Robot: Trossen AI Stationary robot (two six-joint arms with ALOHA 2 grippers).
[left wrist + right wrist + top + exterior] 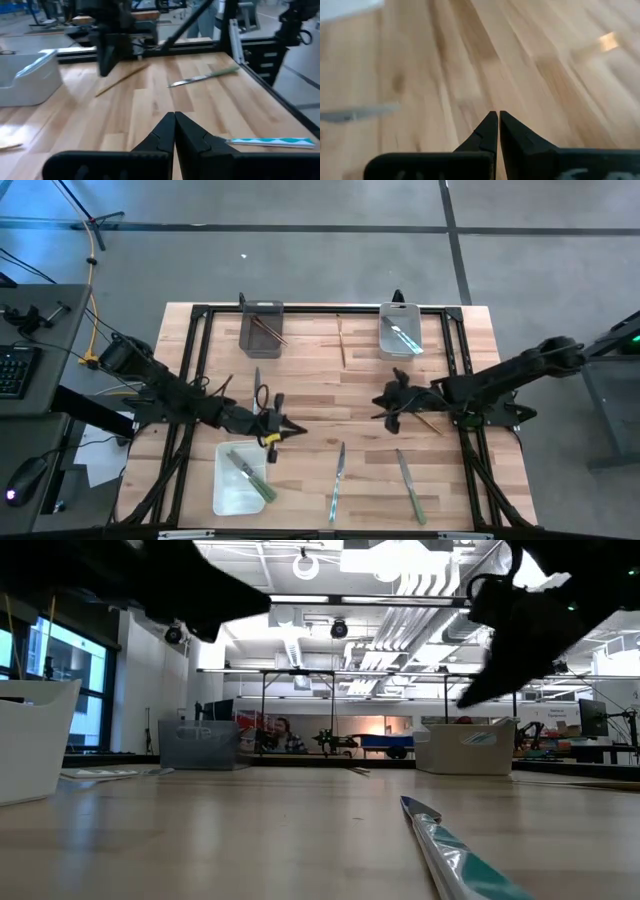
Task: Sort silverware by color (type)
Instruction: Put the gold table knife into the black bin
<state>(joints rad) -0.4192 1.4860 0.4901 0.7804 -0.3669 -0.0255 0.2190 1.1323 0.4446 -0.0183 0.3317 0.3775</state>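
Silverware lies loose on the wooden table. A pale-teal piece [338, 480] and a green-handled knife [410, 485] lie near the front edge. Thin brown sticks [430, 423] lie at the far middle [341, 340] and beside my right gripper, and a silver piece [256, 377] lies left of centre. My left gripper [298, 431] hovers at centre left, shut and empty [174, 116], pointing toward the table's right. My right gripper [380, 406] hovers at centre right, shut and empty [498, 114], slanting down over bare wood.
A dark grey bin [260, 328] at the far left holds brown sticks. A clear bin [398, 330] at the far right holds a teal piece. A white bin [240, 477] at the near left holds a green-handled knife. A black frame [200, 340] borders the table.
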